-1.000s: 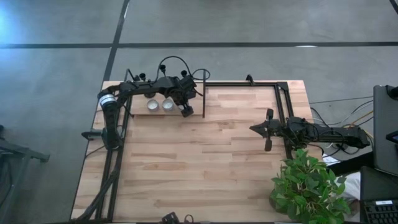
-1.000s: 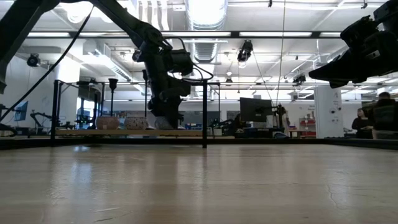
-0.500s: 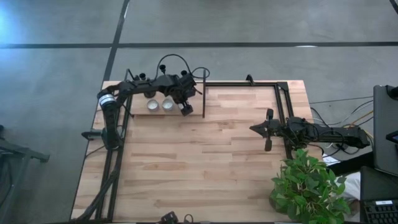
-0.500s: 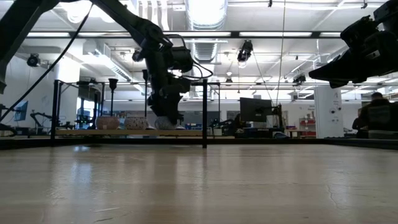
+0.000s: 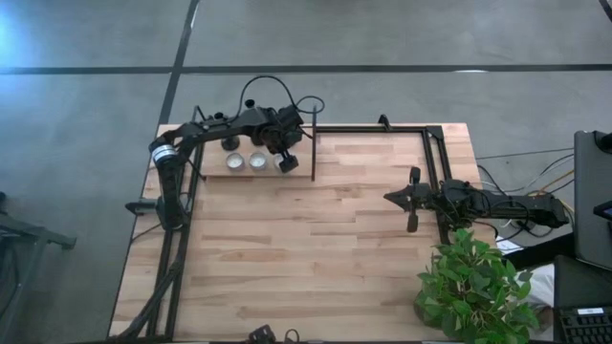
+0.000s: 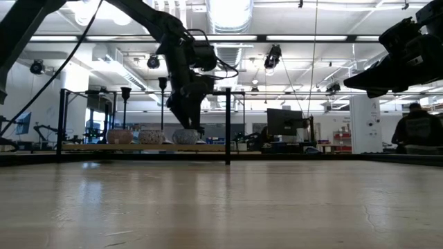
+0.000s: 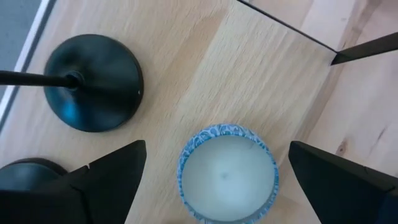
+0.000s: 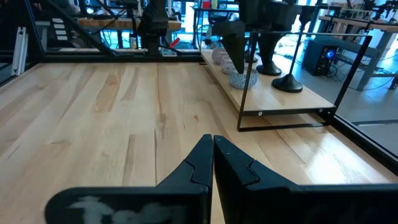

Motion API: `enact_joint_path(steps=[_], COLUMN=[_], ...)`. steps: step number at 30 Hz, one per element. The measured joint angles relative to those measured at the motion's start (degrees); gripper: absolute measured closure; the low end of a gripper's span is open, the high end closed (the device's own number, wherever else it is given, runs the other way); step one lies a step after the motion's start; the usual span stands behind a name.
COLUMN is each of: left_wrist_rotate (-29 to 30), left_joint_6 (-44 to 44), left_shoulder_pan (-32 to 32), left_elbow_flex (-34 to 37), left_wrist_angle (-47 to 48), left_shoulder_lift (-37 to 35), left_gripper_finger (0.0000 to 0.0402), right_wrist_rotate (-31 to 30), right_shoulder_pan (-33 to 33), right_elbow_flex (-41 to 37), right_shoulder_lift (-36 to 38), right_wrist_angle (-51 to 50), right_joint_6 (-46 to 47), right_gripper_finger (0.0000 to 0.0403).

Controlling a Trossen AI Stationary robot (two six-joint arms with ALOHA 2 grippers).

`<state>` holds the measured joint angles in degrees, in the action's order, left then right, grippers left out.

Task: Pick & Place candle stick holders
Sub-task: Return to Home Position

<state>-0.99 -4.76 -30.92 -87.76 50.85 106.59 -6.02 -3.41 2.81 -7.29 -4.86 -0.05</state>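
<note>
Basically done, I think: holders [image 7: 93,81] and candle [image 7: 228,171] on the shelf [image 7: 205,74] — left gripper [image 7: 217,152] gapes empty, right gripper [image 8: 211,149] pinched closed — just parking left.

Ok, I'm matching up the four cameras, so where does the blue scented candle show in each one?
High view: blue candle, rightmost of three on the shelf, beside its black post.
Low view: candle rightmost of three, just left of that post.
Left wrist view: candle between the left gripper's open fingers.
Right wrist view: candle nearest on the shelf, behind the post.
Shared landmark: the post.
</note>
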Motion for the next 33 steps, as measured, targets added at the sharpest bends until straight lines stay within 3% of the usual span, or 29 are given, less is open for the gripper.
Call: enact_joint_path(steps=[8, 24, 29, 33], left_wrist_rotate=[-0.02, -2.05, -2.25, -6.19], left_joint_6=[-1.40, 0.22, 1.64, 3.23], left_shoulder_pan=[0.00, 1.68, 2.31, 3.41], left_elbow_flex=[-3.87, -4.18, -3.04, -0.54], left_wrist_angle=[3.26, 1.72, 3.55, 2.63], left_shoulder_lift=[-0.89, -10.91, -12.87, -15.58], left_gripper_finger=[0.0002, 0.0005, 0.0037, 0.0089], right_wrist_rotate=[0.00, 0.00, 0.00, 0.00], right_shoulder_pan=[-0.01, -0.01, -0.01, 0.01], right_elbow_flex=[0.00, 0.00, 0.00, 0.02], right_shoulder_lift=[0.00, 0.01, 0.02, 0.00], right_wrist_angle=[0.00, 0.00, 0.00, 0.00], right_joint_6=[0.00, 0.00, 0.00, 0.00], right_gripper_finger=[0.0394, 0.0394, 0.0394, 0.0394])
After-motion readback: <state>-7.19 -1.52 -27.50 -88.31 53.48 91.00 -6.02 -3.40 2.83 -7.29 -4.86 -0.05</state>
